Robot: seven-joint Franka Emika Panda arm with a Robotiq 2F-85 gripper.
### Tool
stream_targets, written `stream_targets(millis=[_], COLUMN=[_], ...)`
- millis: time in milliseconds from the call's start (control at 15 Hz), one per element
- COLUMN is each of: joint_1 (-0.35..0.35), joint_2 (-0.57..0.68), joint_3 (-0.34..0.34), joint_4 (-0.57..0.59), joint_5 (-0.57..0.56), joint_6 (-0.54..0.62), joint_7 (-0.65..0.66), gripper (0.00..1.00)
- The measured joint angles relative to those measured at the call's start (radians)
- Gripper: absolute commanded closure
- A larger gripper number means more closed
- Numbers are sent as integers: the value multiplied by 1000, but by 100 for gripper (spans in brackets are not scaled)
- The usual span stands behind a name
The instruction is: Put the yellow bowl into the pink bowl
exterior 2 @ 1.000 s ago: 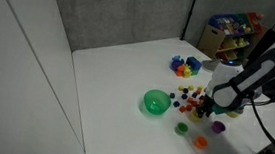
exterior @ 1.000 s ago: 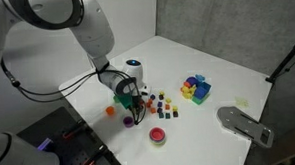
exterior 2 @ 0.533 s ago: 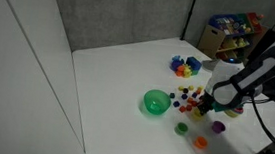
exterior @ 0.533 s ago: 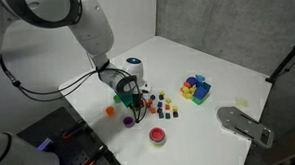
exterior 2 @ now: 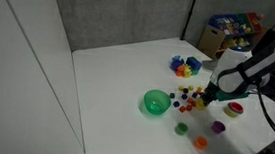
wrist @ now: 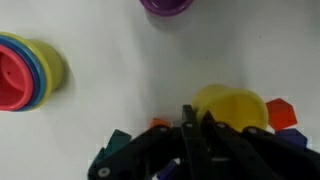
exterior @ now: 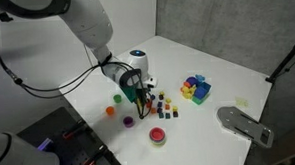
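Observation:
In the wrist view my gripper [wrist: 197, 122] is shut on the near rim of the yellow bowl [wrist: 236, 106], which hangs just beyond the fingers. The pink bowl [wrist: 10, 80] lies at the left edge of that view, nested inside a blue and a yellow ring. It also shows in both exterior views [exterior: 158, 136] [exterior 2: 234, 109], apart from the gripper [exterior: 141, 105] [exterior 2: 207, 98]. The gripper is held above the table beside the small blocks. The yellow bowl shows at the fingers in the second exterior view.
A purple bowl [wrist: 167, 5] [exterior: 126, 120] and an orange bowl [exterior: 111, 110] lie near the gripper. A larger green bowl [exterior 2: 155, 103] stands further in. Small coloured blocks [exterior: 167, 110] [exterior 2: 188, 95] are scattered close by. A pile of toys [exterior: 196, 87] lies further off.
The gripper has risen off the table and shifted a little towards the blocks. The pink bowl now shows beside the arm in the exterior view where it was partly covered.

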Motion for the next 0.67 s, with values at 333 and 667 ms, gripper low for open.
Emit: stream_targets(millis=[333, 667], joint_1=[-41, -122], joint_2=[-42, -81], joint_3=[-39, -62], joint_4=[1, 10], joint_5=[0, 0], joint_6=[-53, -111], joint_7=[-2, -21], gripper=[95, 95])
